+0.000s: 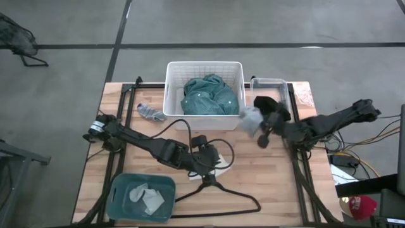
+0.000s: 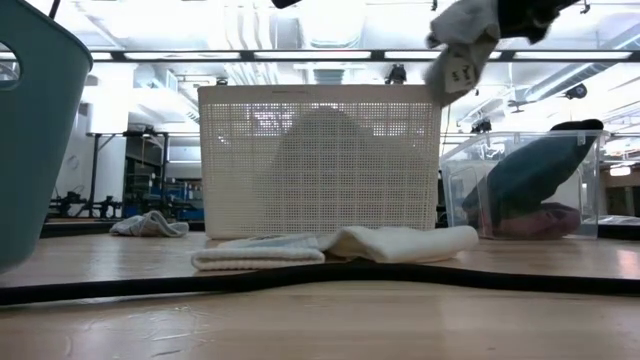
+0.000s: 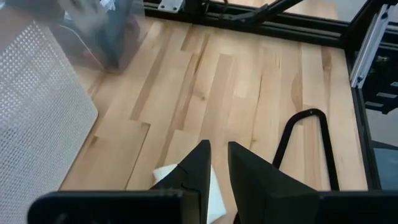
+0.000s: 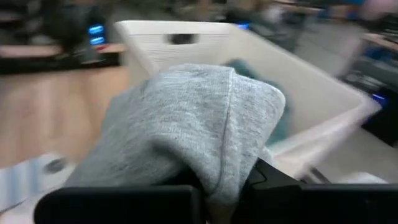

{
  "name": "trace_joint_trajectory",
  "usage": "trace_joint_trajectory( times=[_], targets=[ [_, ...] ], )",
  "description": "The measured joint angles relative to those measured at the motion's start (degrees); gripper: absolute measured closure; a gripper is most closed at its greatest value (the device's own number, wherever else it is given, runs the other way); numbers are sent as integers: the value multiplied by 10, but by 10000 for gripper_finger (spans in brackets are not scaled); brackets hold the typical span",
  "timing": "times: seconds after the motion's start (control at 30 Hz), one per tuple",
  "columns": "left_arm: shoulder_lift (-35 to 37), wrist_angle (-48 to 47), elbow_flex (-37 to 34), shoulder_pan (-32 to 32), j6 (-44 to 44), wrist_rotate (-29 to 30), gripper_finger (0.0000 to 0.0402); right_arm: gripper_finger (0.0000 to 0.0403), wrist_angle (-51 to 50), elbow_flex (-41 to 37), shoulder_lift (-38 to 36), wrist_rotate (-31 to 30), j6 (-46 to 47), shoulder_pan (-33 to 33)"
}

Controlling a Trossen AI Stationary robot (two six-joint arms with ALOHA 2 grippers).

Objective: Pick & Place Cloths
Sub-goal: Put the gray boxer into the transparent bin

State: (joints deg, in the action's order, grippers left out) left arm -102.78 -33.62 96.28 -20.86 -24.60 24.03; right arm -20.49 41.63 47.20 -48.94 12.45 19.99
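One white basket (image 1: 171, 88) on the counter (image 1: 272, 183) holds one teal shirt (image 1: 205, 95). Right claw (image 1: 261, 126) pinches one grey cloth (image 1: 249, 119) aloft beside it. Left claw (image 1: 212, 158), fingers narrowly parted, hovers over one white cloth (image 2: 400, 243).

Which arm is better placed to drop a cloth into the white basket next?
Right: its hand holds the grey cloth raised beside the white basket. The left hand is raised over the table, empty.
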Motion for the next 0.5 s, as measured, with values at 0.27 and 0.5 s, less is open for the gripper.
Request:
trace_joint_trajectory(
  times=[0.27, 0.5],
  targets=[
    [0, -1, -1, 0, 1, 0, 339, 382, -103, 0, -101, -105, 79, -18],
    [0, -1, -1, 0, -8, 0, 339, 381, -181, 0, -110, -164, 135, -81]
  ],
)
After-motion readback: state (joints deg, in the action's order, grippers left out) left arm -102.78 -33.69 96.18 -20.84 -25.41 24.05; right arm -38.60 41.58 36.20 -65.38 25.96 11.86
